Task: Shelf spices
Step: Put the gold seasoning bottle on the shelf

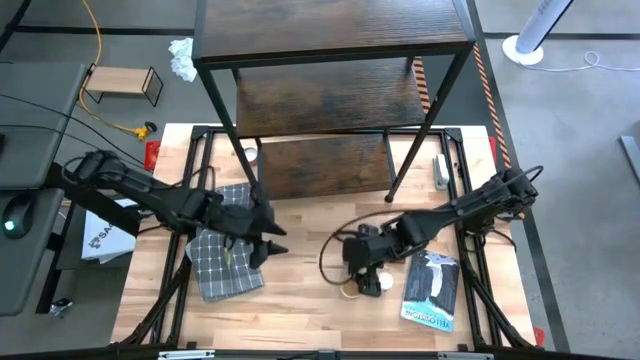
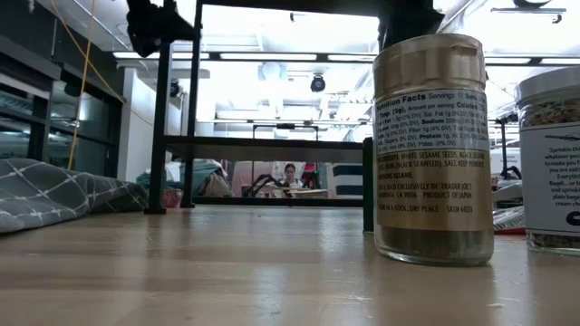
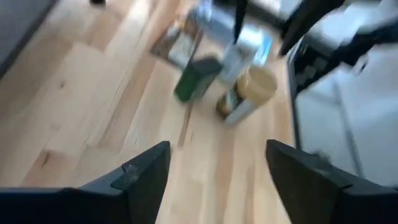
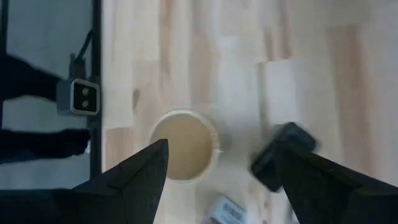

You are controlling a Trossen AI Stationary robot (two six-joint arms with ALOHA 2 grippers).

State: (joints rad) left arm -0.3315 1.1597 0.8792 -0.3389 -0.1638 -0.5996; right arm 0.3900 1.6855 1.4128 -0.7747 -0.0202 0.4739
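Even overhead light in the high view; the worktop (image 1: 300, 300) is bright, with soft shadows under both arms. In the low view, ceiling strip lights (image 2: 272, 56) blow out to white glare; the shelf (image 2: 172, 118) frame reads as a dark silhouette, and the near spice jar (image 2: 433, 149) is sharp while the room behind is soft. Left wrist view heavily motion-blurred. Right wrist view pale and slightly soft.

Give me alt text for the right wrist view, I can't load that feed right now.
The open right gripper hangs directly above a round tan-lidded spice canister standing on the light wood tabletop, with nothing held between its dark fingers. A small dark-capped jar sits beside the canister, and the table's black frame edge runs along one side.
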